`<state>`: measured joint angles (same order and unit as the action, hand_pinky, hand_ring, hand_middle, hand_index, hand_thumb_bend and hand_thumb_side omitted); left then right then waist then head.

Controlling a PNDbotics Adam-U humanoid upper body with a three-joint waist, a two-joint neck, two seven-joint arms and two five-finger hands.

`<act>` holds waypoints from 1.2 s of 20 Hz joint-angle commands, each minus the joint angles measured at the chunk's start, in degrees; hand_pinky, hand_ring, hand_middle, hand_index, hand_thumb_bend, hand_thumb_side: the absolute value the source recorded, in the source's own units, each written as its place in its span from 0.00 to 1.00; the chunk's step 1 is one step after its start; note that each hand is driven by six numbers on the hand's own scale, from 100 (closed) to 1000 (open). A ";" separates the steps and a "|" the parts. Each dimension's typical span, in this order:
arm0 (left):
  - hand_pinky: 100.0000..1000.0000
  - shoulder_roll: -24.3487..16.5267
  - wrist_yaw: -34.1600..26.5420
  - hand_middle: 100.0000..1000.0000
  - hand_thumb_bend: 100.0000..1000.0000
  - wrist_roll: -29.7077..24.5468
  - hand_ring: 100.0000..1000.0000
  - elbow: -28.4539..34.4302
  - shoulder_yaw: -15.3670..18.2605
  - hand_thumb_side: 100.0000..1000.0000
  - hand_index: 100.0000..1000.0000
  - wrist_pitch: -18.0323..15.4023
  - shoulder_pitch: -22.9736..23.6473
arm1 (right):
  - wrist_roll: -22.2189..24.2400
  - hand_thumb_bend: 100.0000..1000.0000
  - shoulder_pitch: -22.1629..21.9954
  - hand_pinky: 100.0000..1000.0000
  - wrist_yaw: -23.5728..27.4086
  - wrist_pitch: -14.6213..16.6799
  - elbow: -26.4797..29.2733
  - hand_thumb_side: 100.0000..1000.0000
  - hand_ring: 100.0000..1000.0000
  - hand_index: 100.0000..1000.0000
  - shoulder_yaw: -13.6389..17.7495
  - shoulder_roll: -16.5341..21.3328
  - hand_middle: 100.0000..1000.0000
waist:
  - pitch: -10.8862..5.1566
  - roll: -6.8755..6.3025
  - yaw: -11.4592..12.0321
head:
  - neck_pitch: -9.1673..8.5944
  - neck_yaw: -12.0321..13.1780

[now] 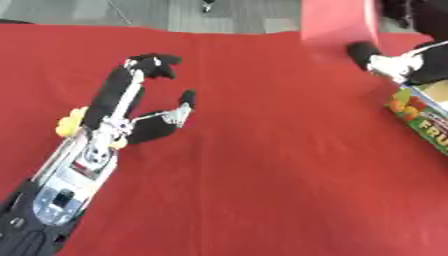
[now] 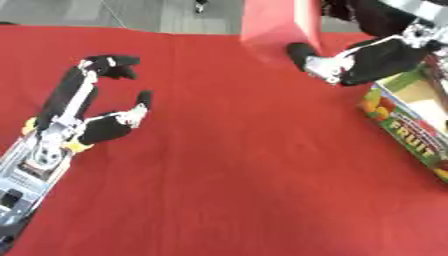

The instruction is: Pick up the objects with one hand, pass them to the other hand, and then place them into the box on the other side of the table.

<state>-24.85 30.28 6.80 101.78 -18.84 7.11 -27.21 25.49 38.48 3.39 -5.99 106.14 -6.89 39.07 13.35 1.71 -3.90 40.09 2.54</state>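
Observation:
My right hand [image 2: 376, 55] is at the upper right, above the table's far edge. Its thumb [image 2: 302, 52] and fingers are curled round a thick, box-shaped pinkish-red object [image 2: 276, 25], which stands upright and runs out of the top of the view. Just below that hand, at the table's right edge, lies an open cardboard box with fruit print [image 2: 407, 127]; what is inside it is not visible. My left hand [image 1: 140, 125] lies low over the red cloth at the left, fingers stretched forward, thumb [image 1: 184, 102] spread, nothing between them. Something yellow [image 1: 70, 122] shows under its wrist.
A red cloth [image 1: 262, 165] covers the whole table. Grey floor [image 1: 175, 15] shows beyond the far edge. My left forearm [image 1: 52, 200] runs in from the lower left corner.

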 commanded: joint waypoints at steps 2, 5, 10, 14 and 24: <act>0.70 -1.89 -0.44 0.53 0.15 0.91 0.64 1.89 1.43 0.31 0.79 0.29 -0.20 | -5.60 0.00 -2.16 0.90 0.25 0.65 -4.02 0.08 0.87 0.54 5.40 4.75 0.33 | -0.75 -0.33 -0.14 | -0.38 -1.92; 0.70 -2.41 -0.63 0.53 0.15 1.38 0.64 2.58 2.02 0.30 0.79 0.52 0.07 | -8.17 0.00 -4.46 0.89 -0.41 1.39 -7.62 0.08 0.86 0.54 8.07 6.64 0.33 | -0.65 -0.58 -0.36 | -0.40 -4.03; 0.70 -3.33 -0.92 0.53 0.15 2.16 0.64 3.60 2.97 0.30 0.79 0.97 0.62 | -10.95 0.00 -7.65 0.90 -2.36 3.26 -12.62 0.04 0.86 0.57 11.35 9.31 0.36 | -0.54 -0.97 -0.64 | -0.80 -5.90; 0.70 -3.49 -1.53 0.53 0.14 3.22 0.64 3.88 3.73 0.31 0.79 1.39 1.31 | -15.15 0.00 -9.62 0.90 -6.76 4.97 -19.06 0.02 0.87 0.58 12.55 10.53 0.37 | -0.49 -1.10 -0.68 | -1.21 -6.48; 0.70 -4.01 -1.94 0.53 0.15 4.41 0.64 4.51 4.84 0.30 0.79 1.76 1.76 | -17.75 0.00 -10.41 0.90 -11.11 8.81 -30.96 0.03 0.88 0.61 13.89 10.82 0.40 | -0.35 -1.49 -0.50 | -1.67 -7.28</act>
<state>-27.23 28.47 10.89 105.13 -14.84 8.87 -25.11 8.09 27.62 -7.00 2.27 75.76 5.98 46.79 13.72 0.04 -4.39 39.12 -4.47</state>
